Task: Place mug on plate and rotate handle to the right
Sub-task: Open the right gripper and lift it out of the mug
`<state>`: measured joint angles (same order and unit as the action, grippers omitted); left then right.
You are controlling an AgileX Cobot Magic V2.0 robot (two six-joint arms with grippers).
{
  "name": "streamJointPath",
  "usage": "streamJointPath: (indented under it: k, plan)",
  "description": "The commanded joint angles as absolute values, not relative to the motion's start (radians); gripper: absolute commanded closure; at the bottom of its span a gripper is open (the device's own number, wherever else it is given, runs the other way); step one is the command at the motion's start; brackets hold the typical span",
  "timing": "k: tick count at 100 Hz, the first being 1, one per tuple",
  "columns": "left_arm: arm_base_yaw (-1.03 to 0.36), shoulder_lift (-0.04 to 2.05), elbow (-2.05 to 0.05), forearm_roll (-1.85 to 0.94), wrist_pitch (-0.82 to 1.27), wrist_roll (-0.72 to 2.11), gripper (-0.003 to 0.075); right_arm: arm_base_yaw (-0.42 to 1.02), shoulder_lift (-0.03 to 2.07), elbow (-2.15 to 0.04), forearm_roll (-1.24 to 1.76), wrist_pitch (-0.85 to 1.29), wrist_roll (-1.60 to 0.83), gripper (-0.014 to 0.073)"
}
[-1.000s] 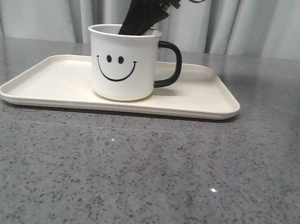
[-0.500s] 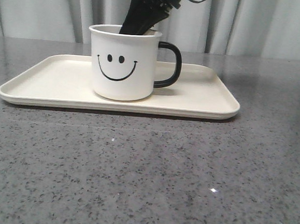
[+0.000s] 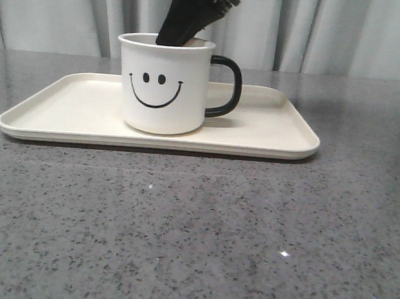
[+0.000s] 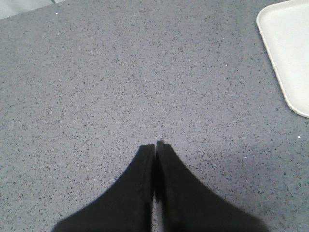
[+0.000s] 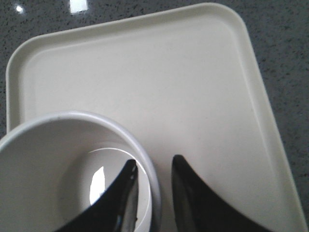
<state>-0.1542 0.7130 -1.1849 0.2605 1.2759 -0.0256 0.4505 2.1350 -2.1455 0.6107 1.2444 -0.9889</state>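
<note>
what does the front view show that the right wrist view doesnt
Only the front view shows the smiley face on the mug, its black handle pointing right, the whole plate on the grey table and the curtain behind.

Only the right wrist view shows the mug's empty inside and the right hand open, one finger inside the rim, the other outside over the plate.

Both show the mug standing on the plate with the right hand at its rim.
</note>
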Motion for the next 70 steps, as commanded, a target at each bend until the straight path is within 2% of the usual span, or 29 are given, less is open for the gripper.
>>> streamJointPath:
  k: [1,38,55,70]
  plan:
    - [-0.151,0.715,-1.206,0.269,1.234,-0.034,0.074,0.447,2.07,-2.207,0.647,1.329,-0.988,0.0386]
    - [-0.151,0.715,-1.206,0.269,1.234,-0.034,0.074,0.427,2.047,-2.379,0.661,1.263,-0.865,0.0386]
    - [-0.151,0.715,-1.206,0.269,1.232,-0.034,0.074,0.35,1.981,-2.407,0.746,1.168,-0.822,0.0386]
    - [-0.151,0.715,-1.206,0.269,1.227,-0.034,0.0741,0.234,1.909,-2.407,0.812,1.18,-0.805,0.0386]
